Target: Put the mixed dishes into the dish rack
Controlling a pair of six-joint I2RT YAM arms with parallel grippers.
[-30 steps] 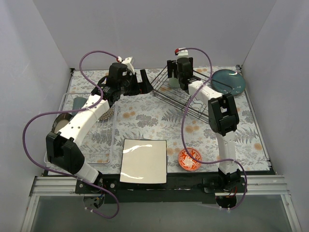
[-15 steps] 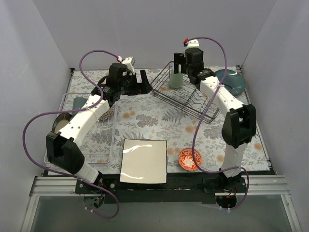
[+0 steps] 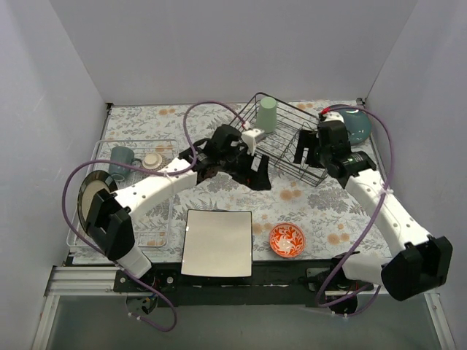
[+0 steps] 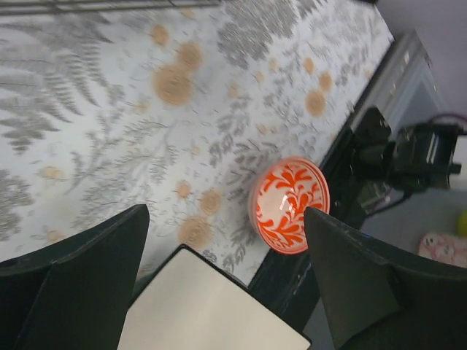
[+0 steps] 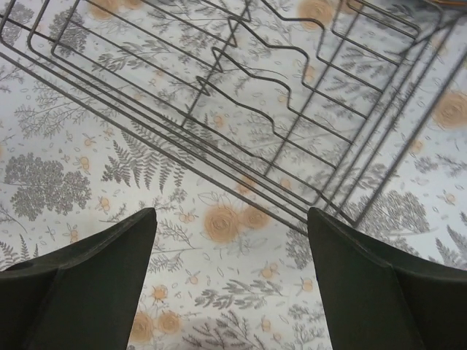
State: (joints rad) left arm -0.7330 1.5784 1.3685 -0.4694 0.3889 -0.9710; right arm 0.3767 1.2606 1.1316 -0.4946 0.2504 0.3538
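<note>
while the pale green cup stands upright in the far corner of the dish rack, the left gripper hangs open and empty by its near-left side, and the right gripper gapes empty at its right edge. the red-orange bowl and white square plate lie close together on its near side.

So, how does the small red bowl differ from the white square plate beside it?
The bowl is round, the plate is square. The bowl has a red-orange leaf pattern, the plate is plain white. The bowl is much smaller than the plate. Both lie outside the dish rack.
</note>
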